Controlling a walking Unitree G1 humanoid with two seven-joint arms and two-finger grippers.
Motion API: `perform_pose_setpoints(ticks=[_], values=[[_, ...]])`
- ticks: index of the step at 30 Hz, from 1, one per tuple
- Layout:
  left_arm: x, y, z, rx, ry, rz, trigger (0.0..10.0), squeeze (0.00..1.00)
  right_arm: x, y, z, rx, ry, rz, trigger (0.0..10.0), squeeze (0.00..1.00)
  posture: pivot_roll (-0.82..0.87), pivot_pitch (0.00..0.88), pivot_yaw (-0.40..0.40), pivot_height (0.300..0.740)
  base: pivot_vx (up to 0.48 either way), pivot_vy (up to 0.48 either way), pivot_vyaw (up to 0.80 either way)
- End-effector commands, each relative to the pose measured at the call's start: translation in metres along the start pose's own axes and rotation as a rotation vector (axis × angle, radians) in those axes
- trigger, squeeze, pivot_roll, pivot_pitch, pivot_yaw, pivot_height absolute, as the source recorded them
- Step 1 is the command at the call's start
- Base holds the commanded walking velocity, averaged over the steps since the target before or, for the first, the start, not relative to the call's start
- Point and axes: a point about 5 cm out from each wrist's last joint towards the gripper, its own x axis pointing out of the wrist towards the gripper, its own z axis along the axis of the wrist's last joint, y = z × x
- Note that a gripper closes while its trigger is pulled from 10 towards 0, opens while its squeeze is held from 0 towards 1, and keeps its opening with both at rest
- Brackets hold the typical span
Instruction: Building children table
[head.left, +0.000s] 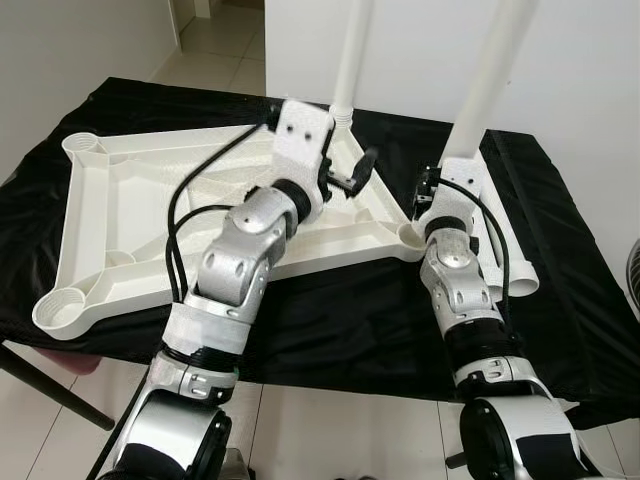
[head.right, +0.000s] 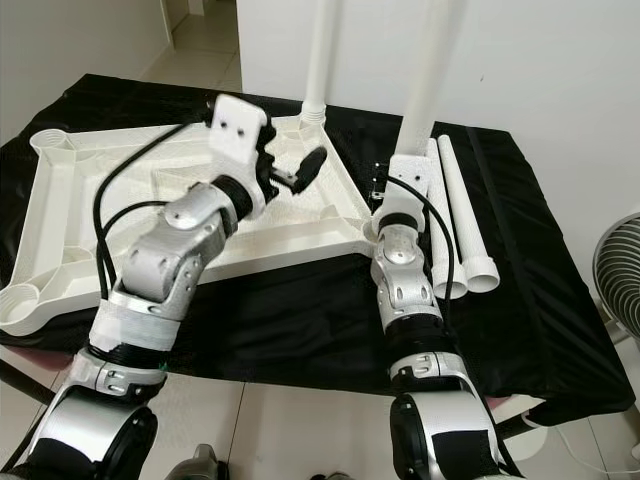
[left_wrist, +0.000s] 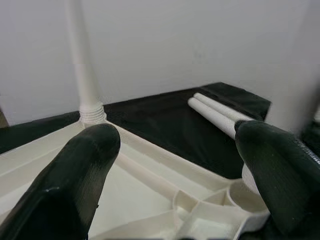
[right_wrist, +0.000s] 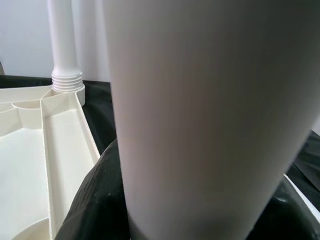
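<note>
The right gripper (head.left: 432, 200) is closed around the base of a white leg (head.left: 490, 75), which is held in the air beside the empty corner socket of the upturned white tabletop (head.left: 90, 200) nearest the right edge of the black-draped table (head.left: 560, 300). The left gripper (head.left: 352, 178) is held wide open and empty above the tabletop's ribbed underside, near the one standing leg. The second leg (head.left: 352, 55) is already seated at the far corner of the tabletop.

The legs are judged to be light, hollow, rigid plastic with a smooth, somewhat slippery surface; a hold low down, just above the threaded collar, is judged best for turning one without tipping it. The tabletop appears stiff and light, and liable to slide on the cloth.

In the right wrist view the held leg (right_wrist: 200, 110) is seen pressed against the black fingers (right_wrist: 95, 200), a contact that the arm hides in the head views. Two spare legs (head.right: 462, 220) lying along the right edge are seen clearly in the right eye view.
</note>
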Motion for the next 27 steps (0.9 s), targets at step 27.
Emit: perform_pose_setpoints(ticks=[27], values=[[0.008, -0.042, -0.088, 0.184, 0.349, -0.234, 10.0, 0.0, -0.013, -0.032, 0.012, 0.111, -0.076, -0.077, 10.0, 0.0, 0.14, 0.083, -0.032, 0.74, 0.0, 0.0, 0.0]])
